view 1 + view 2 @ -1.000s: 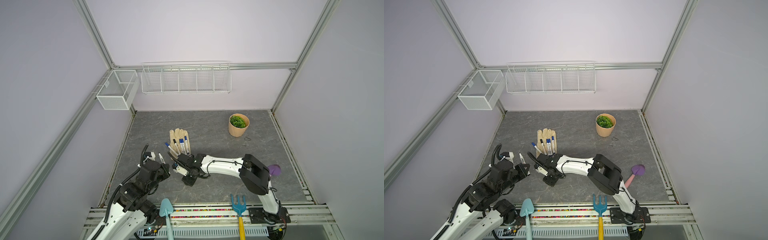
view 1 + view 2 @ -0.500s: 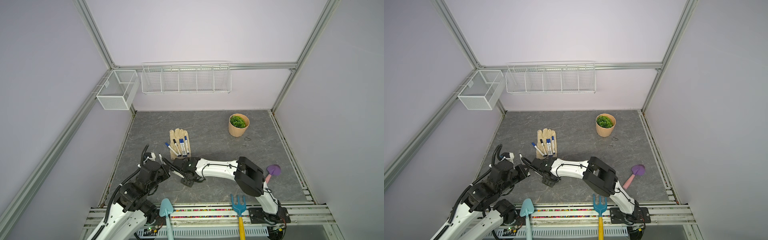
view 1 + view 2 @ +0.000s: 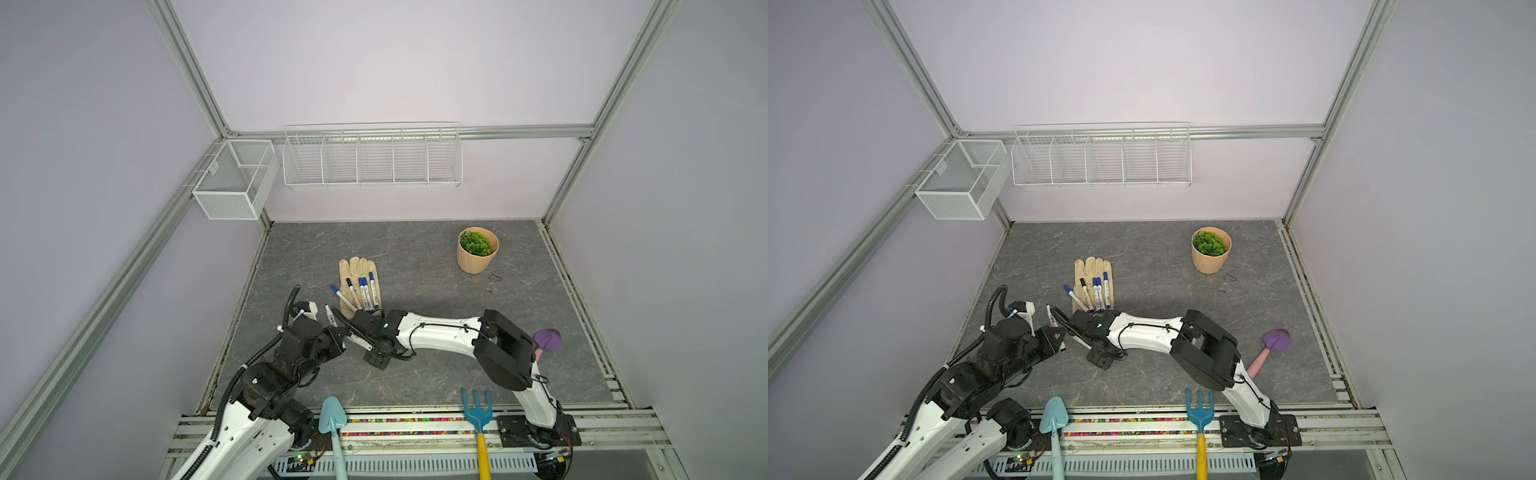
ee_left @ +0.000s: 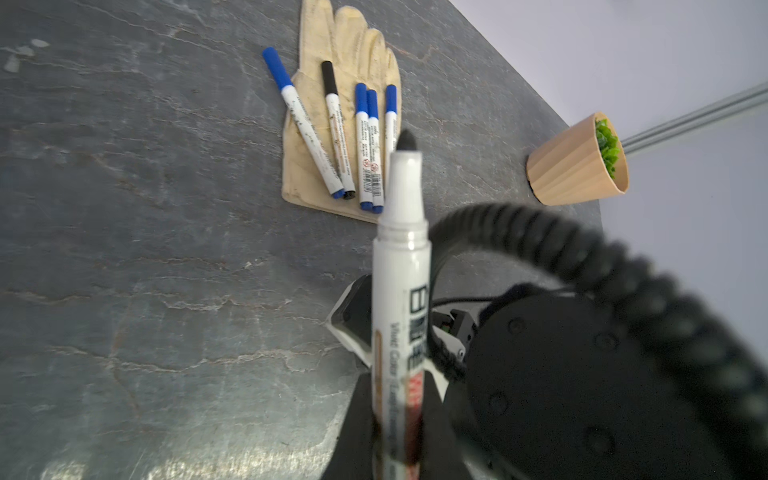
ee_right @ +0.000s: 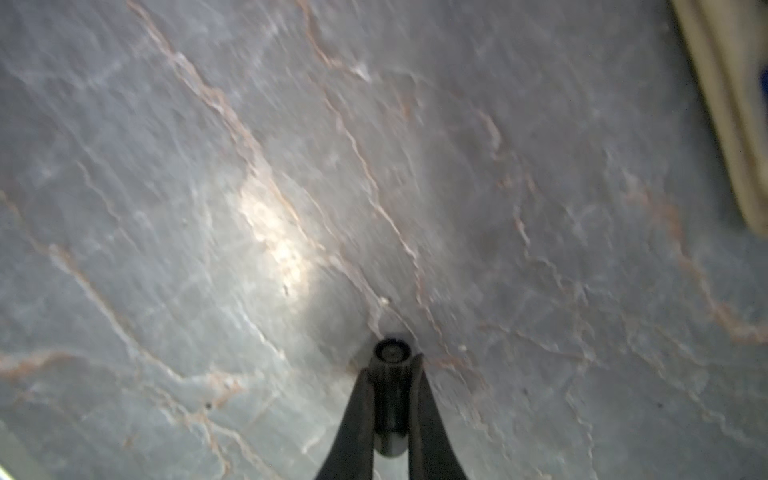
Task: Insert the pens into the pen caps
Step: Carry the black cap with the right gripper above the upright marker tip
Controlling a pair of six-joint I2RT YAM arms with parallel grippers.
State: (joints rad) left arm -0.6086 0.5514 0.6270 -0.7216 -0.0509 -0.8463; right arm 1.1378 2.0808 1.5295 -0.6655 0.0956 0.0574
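Over the counter [image 3: 415,374], front-left: both arms meet nose to nose, near the cuff end of the glove [image 3: 353,270].
left fingers [image 4: 353,436]: clamped on the lower barrel of the uncapped pen [image 4: 399,291]. Most of the barrel and the nib stick out free.
right fingers [image 5: 359,415]: pinched side-on around the black cap [image 5: 390,399], with one round end poking just past the tips.
pen look: slim white barrel with a printed label and a stepped taper to a dark felt nib. Reads as smooth, hard, light plastic.
cap look: short, black, cylindrical. The right wrist view is blurred, so I can't tell if the end facing out is the open mouth.
other pens: five capped pens [image 4: 363,145] lie on the glove, four with blue caps and one black. The outermost blue one hangs partly onto the counter. Looks like the last pair to join.
risk 1: axes off, so the nib hits the cap rim and gets mashed or smears.
risk 2: round cap in a flat pinch, so push force can roll or squirt it out.
risk 3: long free barrel, so the pen can pivot in the grip and the push goes sideways.
risk 4: cap mouth facing the wrong way, which would need a re-grip first.
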